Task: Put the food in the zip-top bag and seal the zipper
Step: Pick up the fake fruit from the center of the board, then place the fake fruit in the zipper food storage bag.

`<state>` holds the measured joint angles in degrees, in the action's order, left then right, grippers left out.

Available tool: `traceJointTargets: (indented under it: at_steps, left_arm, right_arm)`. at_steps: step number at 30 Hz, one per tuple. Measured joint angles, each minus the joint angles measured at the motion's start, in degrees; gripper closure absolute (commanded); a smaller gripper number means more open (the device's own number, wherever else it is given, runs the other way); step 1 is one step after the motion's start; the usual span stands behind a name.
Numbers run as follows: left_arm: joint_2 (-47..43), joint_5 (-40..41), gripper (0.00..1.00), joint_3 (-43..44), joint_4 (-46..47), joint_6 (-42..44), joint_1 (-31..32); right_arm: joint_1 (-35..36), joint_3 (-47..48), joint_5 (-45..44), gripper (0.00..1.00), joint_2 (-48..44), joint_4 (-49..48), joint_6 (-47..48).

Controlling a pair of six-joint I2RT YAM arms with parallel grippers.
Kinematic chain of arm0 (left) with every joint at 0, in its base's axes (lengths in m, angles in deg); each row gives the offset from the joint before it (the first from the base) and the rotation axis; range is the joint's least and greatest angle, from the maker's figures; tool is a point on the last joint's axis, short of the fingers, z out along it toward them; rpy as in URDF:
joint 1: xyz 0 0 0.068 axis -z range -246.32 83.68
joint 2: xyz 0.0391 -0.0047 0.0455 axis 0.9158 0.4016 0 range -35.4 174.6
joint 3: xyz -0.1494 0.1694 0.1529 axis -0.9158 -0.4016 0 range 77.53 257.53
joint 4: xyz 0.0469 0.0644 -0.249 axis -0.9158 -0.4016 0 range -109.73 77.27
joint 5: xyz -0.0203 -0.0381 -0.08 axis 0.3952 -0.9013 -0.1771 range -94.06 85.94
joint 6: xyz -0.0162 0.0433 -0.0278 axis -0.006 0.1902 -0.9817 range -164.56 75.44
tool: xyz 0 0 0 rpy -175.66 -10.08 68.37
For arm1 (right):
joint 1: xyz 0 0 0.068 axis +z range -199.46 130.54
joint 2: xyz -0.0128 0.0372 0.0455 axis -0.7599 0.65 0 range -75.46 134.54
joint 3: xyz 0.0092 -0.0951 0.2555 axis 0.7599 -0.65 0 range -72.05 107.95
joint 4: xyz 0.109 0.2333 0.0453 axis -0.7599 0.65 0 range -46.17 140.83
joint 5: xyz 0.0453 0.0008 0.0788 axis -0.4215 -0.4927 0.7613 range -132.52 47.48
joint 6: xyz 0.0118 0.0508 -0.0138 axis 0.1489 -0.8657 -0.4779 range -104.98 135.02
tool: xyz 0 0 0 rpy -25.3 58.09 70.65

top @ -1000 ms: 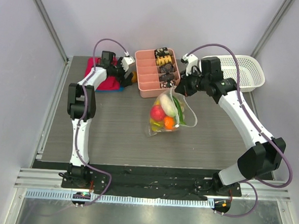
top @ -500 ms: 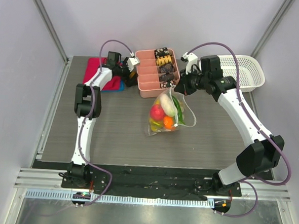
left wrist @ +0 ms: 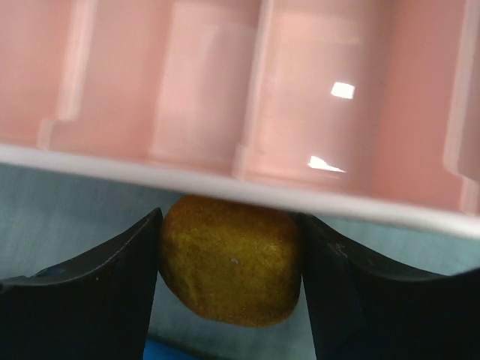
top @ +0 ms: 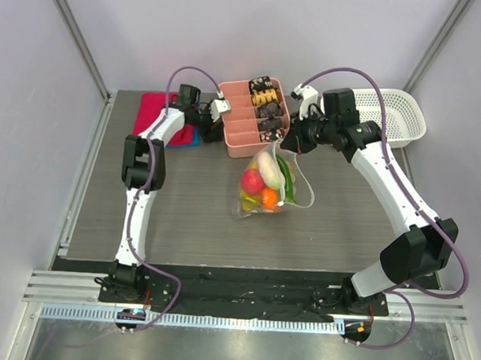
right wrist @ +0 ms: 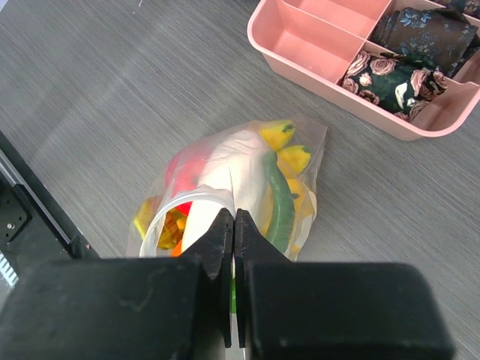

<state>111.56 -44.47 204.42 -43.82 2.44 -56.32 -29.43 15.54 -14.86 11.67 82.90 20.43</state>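
The clear zip-top bag (top: 265, 185) lies mid-table, holding a red apple, an orange, yellow, white and green food pieces. My right gripper (top: 292, 142) is shut on the bag's mouth edge and holds it up; in the right wrist view the closed fingertips (right wrist: 235, 225) pinch the pale rim above the open bag (right wrist: 225, 180). My left gripper (top: 216, 118) is at the left wall of the pink tray. In the left wrist view its fingers touch both sides of a yellow-brown food piece (left wrist: 231, 259) lying against the tray's rim.
The pink divided tray (top: 237, 133) with folded dark cloths stands at the back centre, and it fills the top of the left wrist view (left wrist: 247, 97). A white mesh basket (top: 395, 116) is at the back right. A red cloth (top: 157, 108) lies at the back left.
My left gripper has moved right, up to the pink tray's left wall. My right gripper has held the bag's mouth almost still.
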Motion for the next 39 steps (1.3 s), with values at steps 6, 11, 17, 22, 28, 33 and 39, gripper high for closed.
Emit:
traceJointTargets:
  at_steps: [6, 11, 17, 22, 28, 33, 39]
  left_arm:
    - [-6.82, -3.15, 0.63, -8.98, -6.73, 1.55, -0.76]
    - [-15.02, -6.86, 0.68, -15.82, -13.05, 1.46, -1.29]
    - [-33.64, -13.11, 0.67, -26.64, -13.55, -7.50, -1.36]
    - [-54.23, -14.40, 0.66, -36.20, -5.64, -21.73, 2.67]
    - [-68.13, -9.20, 0.67, -38.97, 3.23, -33.66, 19.50]
    - [-65.48, -4.70, 0.65, -38.03, 4.52, -35.41, 27.89]
    - [-58.55, 0.48, 0.61, -38.34, 2.95, -32.50, 32.92]
  right_arm:
    - [2.34, 1.33, -0.46, 0.99, -0.11, 3.06, -1.70]
    - [6.16, 1.33, -2.91, 0.99, -0.66, 5.57, -5.29]
    - [6.78, 1.33, -6.38, 0.99, -1.84, 7.96, -9.22]
    - [6.75, 1.33, -8.17, 0.99, -2.01, 9.05, -12.55]
    - [6.75, 1.33, -8.83, 0.99, -2.01, 9.84, -17.11]
    - [6.73, 1.33, -9.14, 0.99, -2.01, 9.92, -18.91]
    - [6.67, 1.33, -9.11, 0.99, -2.01, 9.92, -19.47]
